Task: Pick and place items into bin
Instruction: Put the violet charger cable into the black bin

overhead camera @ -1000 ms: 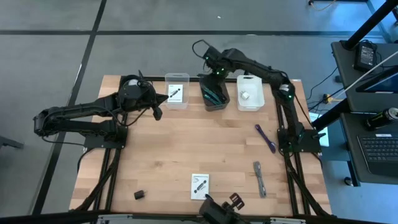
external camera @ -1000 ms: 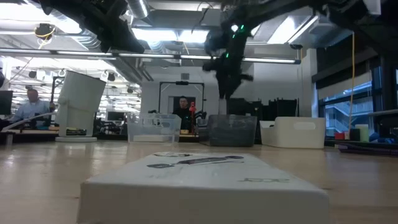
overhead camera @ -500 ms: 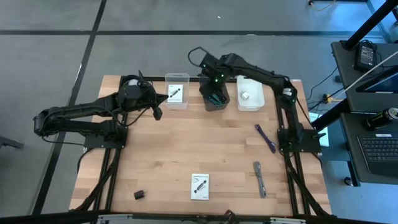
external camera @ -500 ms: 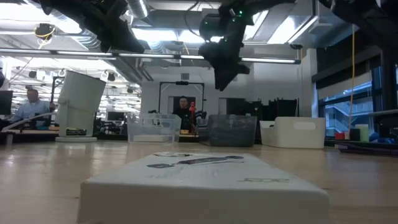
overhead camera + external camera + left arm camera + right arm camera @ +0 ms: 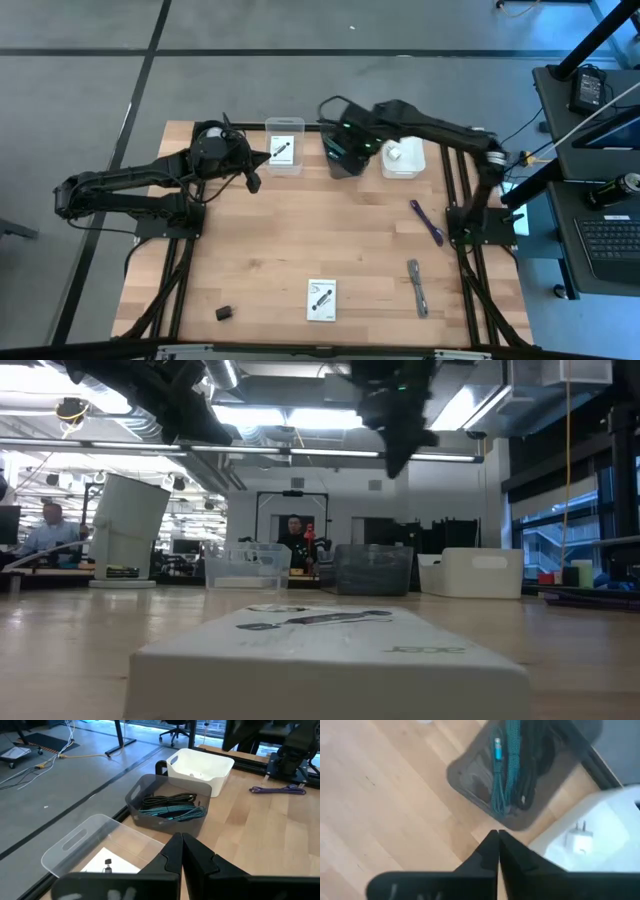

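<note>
My right gripper (image 5: 497,838) is shut and empty, high over the gap between the grey bin (image 5: 520,775) and the white bin (image 5: 585,840); it also shows in the high view (image 5: 352,138) and the low view (image 5: 400,455). The grey bin (image 5: 345,152) holds teal and black coiled cables (image 5: 170,807). My left gripper (image 5: 181,842) is shut and empty beside the clear bin (image 5: 284,146), which holds a white card. On the table lie a purple cable (image 5: 428,221), a grey cable (image 5: 416,287), a white card packet (image 5: 321,299) and a small black block (image 5: 224,313).
The three bins stand in a row along the table's far edge. A small white plug block (image 5: 580,840) lies in the white bin (image 5: 402,156). The table's middle (image 5: 330,225) is bare wood. People show in the room beyond (image 5: 293,530).
My right gripper has risen from just above the grey bin and swung toward the table's right, turning at the wrist. It now hangs higher, between the grey and white bins. The cables have stayed in the grey bin.
</note>
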`<state>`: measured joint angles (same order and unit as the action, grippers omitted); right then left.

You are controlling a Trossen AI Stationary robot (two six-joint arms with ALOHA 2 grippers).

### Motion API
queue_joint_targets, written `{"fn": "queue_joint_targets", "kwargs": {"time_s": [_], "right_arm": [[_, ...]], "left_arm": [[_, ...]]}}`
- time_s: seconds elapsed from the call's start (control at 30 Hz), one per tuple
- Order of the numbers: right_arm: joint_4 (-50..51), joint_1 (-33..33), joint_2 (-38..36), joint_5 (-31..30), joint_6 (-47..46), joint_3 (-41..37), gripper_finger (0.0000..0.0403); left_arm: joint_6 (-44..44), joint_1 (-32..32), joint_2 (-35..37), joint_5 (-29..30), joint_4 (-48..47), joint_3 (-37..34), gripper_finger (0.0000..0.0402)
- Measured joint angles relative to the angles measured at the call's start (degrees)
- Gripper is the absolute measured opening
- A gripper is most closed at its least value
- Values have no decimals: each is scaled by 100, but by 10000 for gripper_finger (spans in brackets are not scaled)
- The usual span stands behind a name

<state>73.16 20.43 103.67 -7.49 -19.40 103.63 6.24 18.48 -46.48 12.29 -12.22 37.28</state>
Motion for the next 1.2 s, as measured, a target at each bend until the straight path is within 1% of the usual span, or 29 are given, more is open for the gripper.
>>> {"fn": "queue_joint_targets", "kwargs": {"time_s": [0.07, 0.17, 0.27, 0.4, 0.47, 0.53, 0.63, 0.7, 0.8, 0.97, 1.2], "right_arm": [[-394, -7, -607, -1, -207, -788, 5], [-839, -17, -1583, 0, -477, -1917, 14], [-1000, -69, -2505, -1, -804, -2890, 20], [-985, -156, -3525, 0, -1306, -3873, 22], [-992, -162, -3910, 8, -1333, -4266, 22], [-987, -162, -4181, 145, -1337, -4573, 22], [-1005, -162, -4371, 379, -1507, -4993, 22], [-1025, -162, -4351, 518, -1577, -5266, 24], [-1090, -162, -4255, 781, -1484, -5697, 36], [-1209, -162, -4066, 805, -1484, -6305, 79], [-1874, -162, -3910, 810, -1487, -7017, 142]], "left_arm": [[0, 0, 0, -39, -1, 0, 2], [-1, 0, 0, -106, 1, 0, 2], [-186, 0, 0, -105, 20, 0, 2], [-714, 0, 0, -109, 135, 0, 2], [-747, 0, 0, -109, 339, 0, 2], [-714, 0, 0, -109, 523, 0, 2], [-548, 0, -1, -109, 764, 0, 2], [-355, 0, 0, -109, 843, 2, 2], [-296, 0, 0, -108, 725, 2, 2], [-342, 0, 0, -109, 574, 2, 2], [-249, 0, -1, -107, 570, 2, 2]]}}
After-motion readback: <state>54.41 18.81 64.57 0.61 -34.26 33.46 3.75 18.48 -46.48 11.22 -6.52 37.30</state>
